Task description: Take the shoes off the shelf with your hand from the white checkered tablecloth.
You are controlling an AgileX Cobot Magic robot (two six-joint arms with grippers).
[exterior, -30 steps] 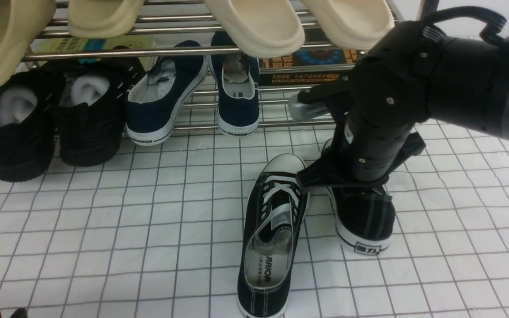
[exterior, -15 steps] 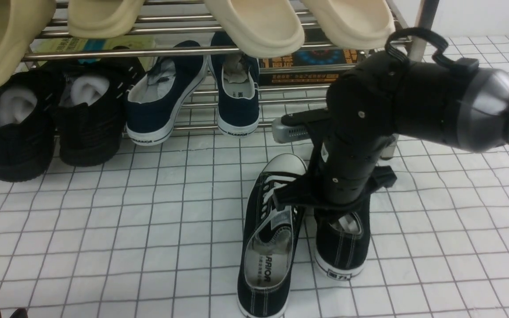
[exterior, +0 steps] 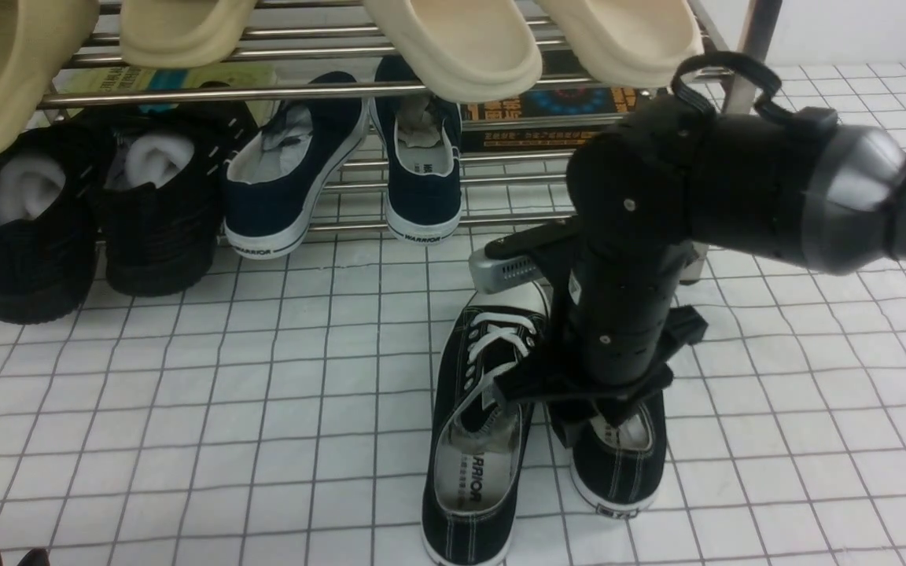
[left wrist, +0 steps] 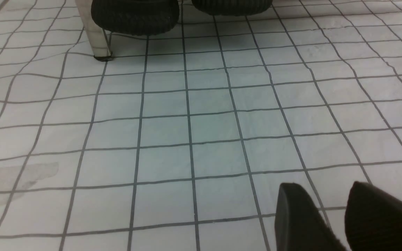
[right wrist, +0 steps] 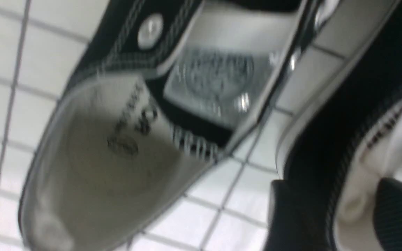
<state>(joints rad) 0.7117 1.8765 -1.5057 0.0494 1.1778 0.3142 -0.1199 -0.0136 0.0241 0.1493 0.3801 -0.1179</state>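
Front view: both black canvas shoes are already off the shelf and lie on the white checkered tablecloth. The left shoe rests free; the right shoe sits just beside it under the right gripper, whose fingers are open around the side wall of its collar. 2 other pairs remain on the lower tier.

Left wrist view: the left gripper hovers over bare cloth, fingers slightly apart, holding nothing.

Right wrist view: blurred, but 1 finger seems to sit inside the right shoe's opening and the other outside.

Risk: the soft canvas could fold or slip from the pinch, and dragging may nudge the neighbouring shoe or wrinkle the cloth.
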